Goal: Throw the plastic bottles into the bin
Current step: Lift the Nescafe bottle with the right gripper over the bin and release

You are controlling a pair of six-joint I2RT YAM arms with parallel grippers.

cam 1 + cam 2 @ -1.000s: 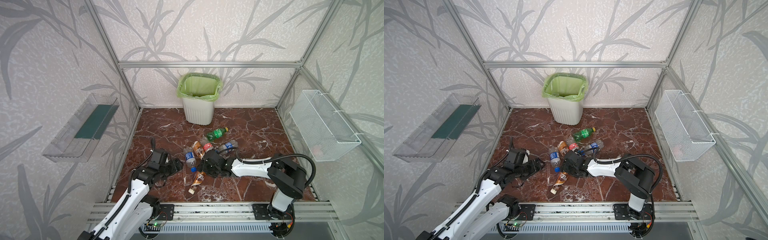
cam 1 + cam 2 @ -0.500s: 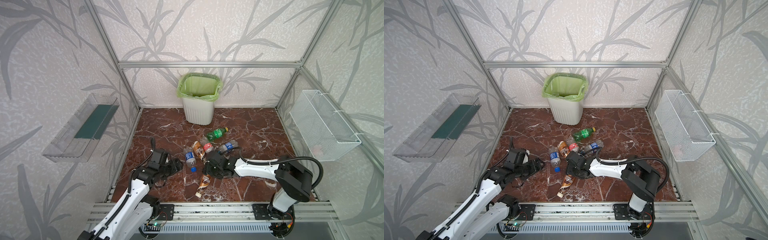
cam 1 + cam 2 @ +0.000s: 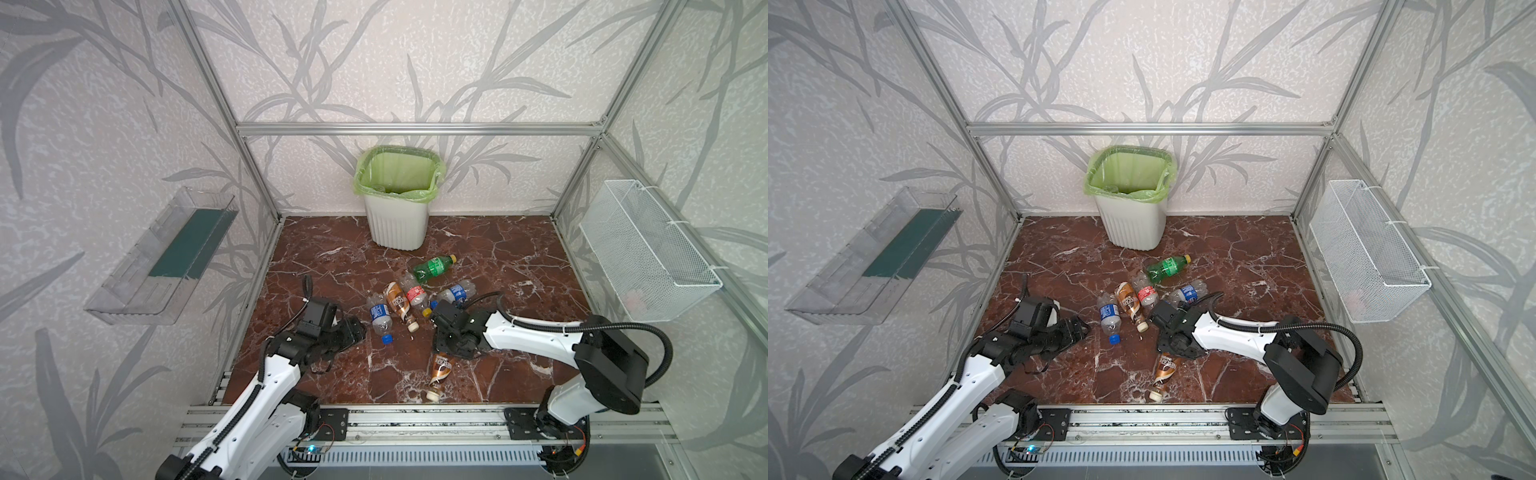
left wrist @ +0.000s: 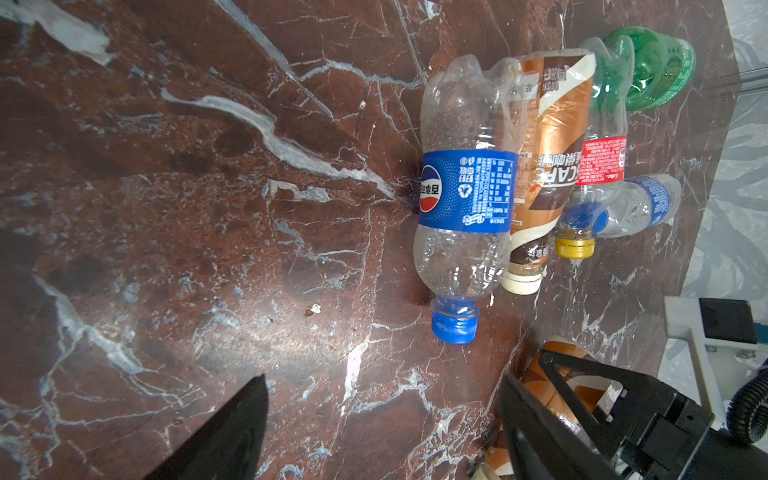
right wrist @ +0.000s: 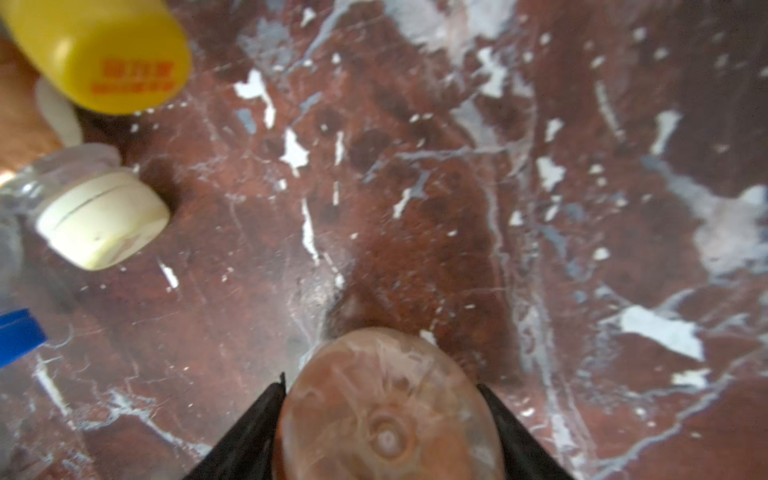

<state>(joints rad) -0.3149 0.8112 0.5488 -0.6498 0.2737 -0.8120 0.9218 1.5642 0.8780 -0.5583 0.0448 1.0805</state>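
A: Bottles [image 3: 409, 297] lie clustered on the floor [image 3: 511, 253] in both top views. The bin [image 3: 397, 226] stands apart by the back wall [image 3: 498, 178].
B: Left wrist?
A: My left gripper [image 4: 382, 399] is spread wide, with nothing between the fingers, near a blue-labelled bottle [image 4: 465, 195].
B: Right wrist?
A: My right gripper [image 5: 382, 382] pinches the brown bottle [image 5: 386, 419] at its base.

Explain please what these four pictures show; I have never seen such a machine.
Two white robot arms stand at the front of a marble floor; each ends in a black pincer. Two pictures come from a double camera above; two come from small cameras on the wrists. Five plastic bottles lie loose on the floor, and a white bin with a green bag stands at the back. The left pincer is open and empty. The right pincer grips a brown bottle.
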